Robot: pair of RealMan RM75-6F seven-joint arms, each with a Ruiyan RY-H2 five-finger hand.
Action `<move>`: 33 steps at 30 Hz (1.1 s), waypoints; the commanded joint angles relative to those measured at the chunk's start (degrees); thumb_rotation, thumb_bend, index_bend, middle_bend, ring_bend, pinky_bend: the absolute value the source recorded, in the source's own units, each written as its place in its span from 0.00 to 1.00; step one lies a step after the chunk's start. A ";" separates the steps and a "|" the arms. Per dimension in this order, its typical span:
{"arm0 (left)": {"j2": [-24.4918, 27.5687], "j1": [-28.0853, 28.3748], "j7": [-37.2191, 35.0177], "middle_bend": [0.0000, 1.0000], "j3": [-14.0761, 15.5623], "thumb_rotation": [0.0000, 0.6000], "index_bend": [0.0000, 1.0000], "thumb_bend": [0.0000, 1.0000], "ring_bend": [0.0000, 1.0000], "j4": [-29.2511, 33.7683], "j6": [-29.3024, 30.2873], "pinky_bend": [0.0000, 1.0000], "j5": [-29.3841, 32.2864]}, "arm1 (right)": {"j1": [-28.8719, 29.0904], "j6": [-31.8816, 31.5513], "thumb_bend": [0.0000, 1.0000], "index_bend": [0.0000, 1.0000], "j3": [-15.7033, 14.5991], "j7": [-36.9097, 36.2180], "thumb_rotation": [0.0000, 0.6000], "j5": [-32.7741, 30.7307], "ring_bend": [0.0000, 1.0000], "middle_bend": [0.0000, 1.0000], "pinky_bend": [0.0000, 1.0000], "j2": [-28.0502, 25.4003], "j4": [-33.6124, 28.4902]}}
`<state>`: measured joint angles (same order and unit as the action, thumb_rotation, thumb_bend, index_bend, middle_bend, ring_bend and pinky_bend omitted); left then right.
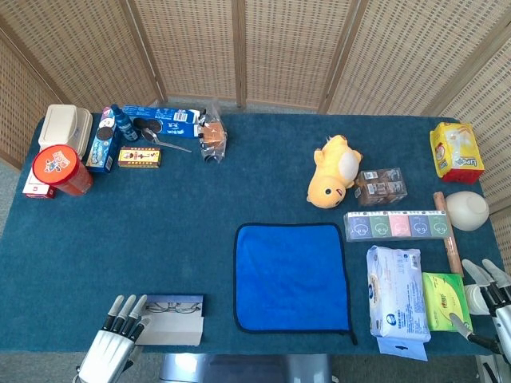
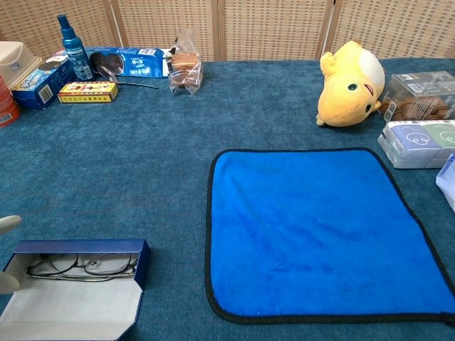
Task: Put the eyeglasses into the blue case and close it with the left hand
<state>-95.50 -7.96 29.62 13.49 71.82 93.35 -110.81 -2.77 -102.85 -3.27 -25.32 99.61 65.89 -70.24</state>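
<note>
The blue case (image 2: 77, 286) lies open near the table's front left edge, its pale lid (image 2: 67, 315) toward me. Thin-framed eyeglasses (image 2: 79, 266) rest inside the case (image 1: 174, 317) along its far wall. My left hand (image 1: 114, 339) sits at the case's left end with fingers straight and apart, holding nothing; only pale fingertips (image 2: 7, 226) show in the chest view. My right hand (image 1: 491, 297) hovers over the far right table edge, fingers spread and empty.
A blue cloth (image 1: 291, 277) lies right of the case. A tissue pack (image 1: 395, 294) and green packet (image 1: 445, 301) sit near the right hand. A yellow plush toy (image 1: 334, 171), boxes (image 1: 397, 225) and snacks (image 1: 140, 134) stand farther back.
</note>
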 commanded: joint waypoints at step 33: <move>1.37 0.81 6.08 0.10 -2.55 0.71 0.55 0.42 0.00 6.03 -5.38 0.00 4.30 | -0.87 -0.53 0.27 0.00 0.16 -1.45 0.94 -0.21 0.07 0.16 0.17 -0.52 -0.28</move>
<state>-94.09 -7.16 35.68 10.94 77.86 88.03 -106.57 -3.64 -103.39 -3.10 -26.77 99.40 65.38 -70.52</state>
